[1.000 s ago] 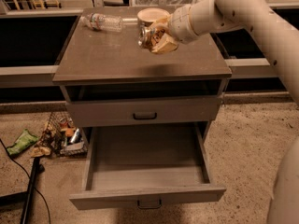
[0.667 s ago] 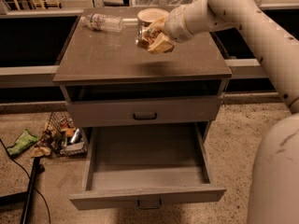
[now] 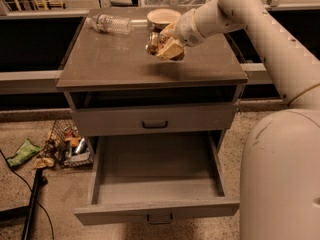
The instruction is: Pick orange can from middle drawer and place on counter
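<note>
My gripper (image 3: 162,45) hovers over the middle of the counter (image 3: 115,64), reaching in from the right. It is opening around the orange can (image 3: 154,42), which lies tilted between the tan fingers with a shiny end facing left, a little above the counter surface. The middle drawer (image 3: 155,184) is pulled wide open below, and its grey inside holds nothing that I can see. The drawer above it (image 3: 152,121) is shut.
A clear plastic water bottle (image 3: 109,24) lies on its side at the counter's back left. A pale bowl (image 3: 163,17) sits at the back middle, just behind the gripper. A small basket of snack packets (image 3: 67,146) and a green bag (image 3: 22,152) lie on the floor at left.
The gripper with the can has drifted slightly left over the counter. The arm's body has swung closer at the right and fills more of the view.
</note>
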`<state>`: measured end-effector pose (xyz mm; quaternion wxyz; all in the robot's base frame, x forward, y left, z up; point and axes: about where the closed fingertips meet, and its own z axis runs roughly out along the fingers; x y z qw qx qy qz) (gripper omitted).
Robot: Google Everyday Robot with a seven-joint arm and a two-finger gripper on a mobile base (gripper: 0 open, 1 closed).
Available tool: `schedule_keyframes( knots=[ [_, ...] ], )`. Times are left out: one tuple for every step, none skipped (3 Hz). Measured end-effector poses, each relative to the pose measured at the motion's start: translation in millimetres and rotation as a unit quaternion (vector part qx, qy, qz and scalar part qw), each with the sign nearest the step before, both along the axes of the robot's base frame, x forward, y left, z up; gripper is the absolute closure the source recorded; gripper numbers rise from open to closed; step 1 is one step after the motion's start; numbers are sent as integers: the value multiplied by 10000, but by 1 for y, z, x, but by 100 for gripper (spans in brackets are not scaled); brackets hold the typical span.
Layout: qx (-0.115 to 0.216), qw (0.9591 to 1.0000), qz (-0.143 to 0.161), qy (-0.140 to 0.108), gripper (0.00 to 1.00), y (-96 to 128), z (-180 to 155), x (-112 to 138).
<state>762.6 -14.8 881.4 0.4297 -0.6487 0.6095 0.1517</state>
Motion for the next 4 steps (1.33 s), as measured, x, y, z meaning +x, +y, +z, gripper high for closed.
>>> schedule_keyframes(
  knots=[
    [18, 9999, -30, 167, 37, -2, -6, 3],
    [26, 9996, -73, 268, 13, -6, -12, 5],
    [27, 9996, -73, 268, 0, -6, -12, 4],
    [190, 9995, -185, 188, 0, -36, -5, -5]
  ],
)
